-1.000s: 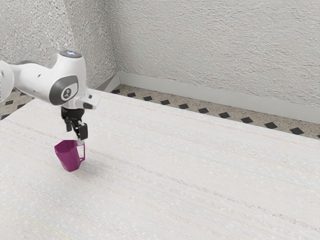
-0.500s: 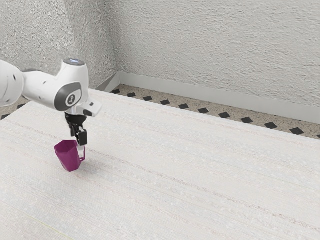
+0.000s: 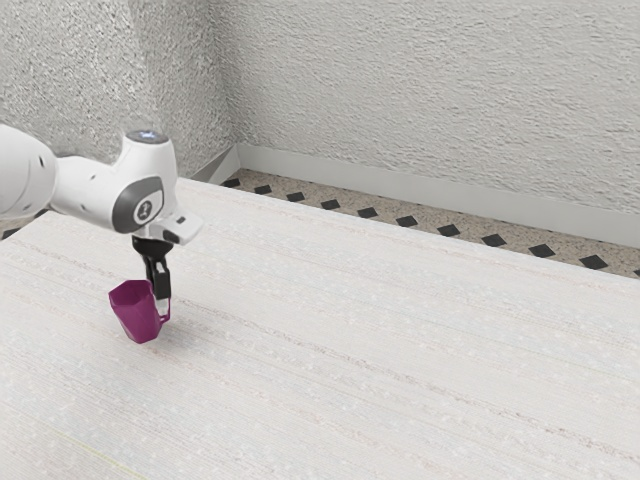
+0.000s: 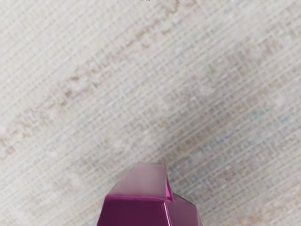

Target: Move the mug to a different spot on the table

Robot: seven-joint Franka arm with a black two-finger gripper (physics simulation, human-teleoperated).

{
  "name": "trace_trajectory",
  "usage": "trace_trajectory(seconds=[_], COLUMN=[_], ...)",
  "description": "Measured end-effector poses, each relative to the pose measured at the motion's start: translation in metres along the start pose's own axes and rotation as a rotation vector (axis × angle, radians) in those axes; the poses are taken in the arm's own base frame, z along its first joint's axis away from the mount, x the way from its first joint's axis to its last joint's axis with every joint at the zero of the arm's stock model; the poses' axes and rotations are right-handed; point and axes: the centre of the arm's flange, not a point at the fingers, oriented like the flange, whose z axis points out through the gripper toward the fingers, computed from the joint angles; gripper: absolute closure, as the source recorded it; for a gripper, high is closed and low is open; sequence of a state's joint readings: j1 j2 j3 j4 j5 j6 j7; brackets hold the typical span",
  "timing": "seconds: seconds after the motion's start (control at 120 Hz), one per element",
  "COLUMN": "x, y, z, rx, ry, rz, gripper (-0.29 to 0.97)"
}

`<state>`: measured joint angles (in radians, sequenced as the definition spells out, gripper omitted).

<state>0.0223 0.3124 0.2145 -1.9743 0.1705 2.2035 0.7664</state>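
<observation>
A magenta faceted mug [image 3: 137,311] stands tilted on the pale wooden table [image 3: 380,330] near the exterior view's left side, its handle toward the view's right. My black gripper [image 3: 161,293] comes straight down onto the rim by the handle, fingers still open and not yet gripping the mug. In the wrist view the mug [image 4: 148,200] sits as a magenta block right under my hand, with bare table around it.
Wide table surface stretches to the exterior view's right and toward the front. Beyond the far edge lie a patterned floor strip [image 3: 400,215] and rough grey walls [image 3: 420,90].
My hand has turned about its vertical axis and sunk slightly, so the fingers now look narrower. The mug stays at the same spot with the same tilt.
</observation>
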Motion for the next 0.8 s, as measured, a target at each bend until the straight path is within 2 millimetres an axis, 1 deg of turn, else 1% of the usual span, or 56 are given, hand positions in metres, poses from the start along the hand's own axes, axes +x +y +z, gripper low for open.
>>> trace_trajectory(seconds=[0.183, 0.308, 0.8], x=[0.002, -0.001, 0.000], y=[-0.001, -0.005, -0.007], z=[0.005, 0.011, 0.026], rx=[-0.001, -0.005, -0.007], ry=[0.013, 0.013, 0.015], rz=[0.023, 0.029, 0.064], gripper=[0.03, 0.03, 0.03])
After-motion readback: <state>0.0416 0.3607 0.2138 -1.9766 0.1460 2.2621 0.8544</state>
